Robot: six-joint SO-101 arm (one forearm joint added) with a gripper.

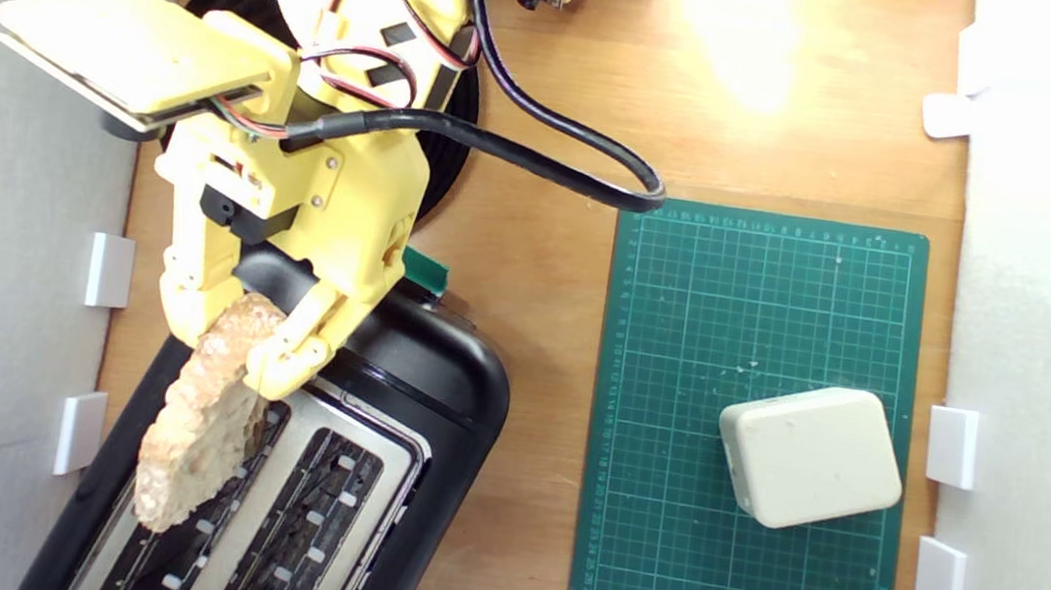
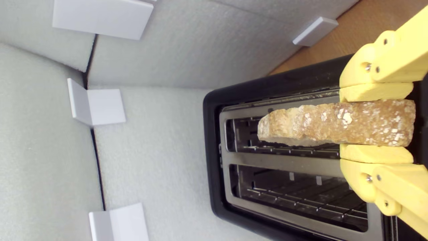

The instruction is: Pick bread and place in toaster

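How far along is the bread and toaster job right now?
Done: the pick-up. The gripper is shut on the bread, with a yellow finger on each flat side. In hand: the bread is held edge-on above the toaster, lined up along one slot in the wrist view. Left: lowering it in and letting go; both slots look empty.

Crusty bread [image 1: 199, 421] hangs edge-down over the black toaster's [image 1: 420, 392] slot.
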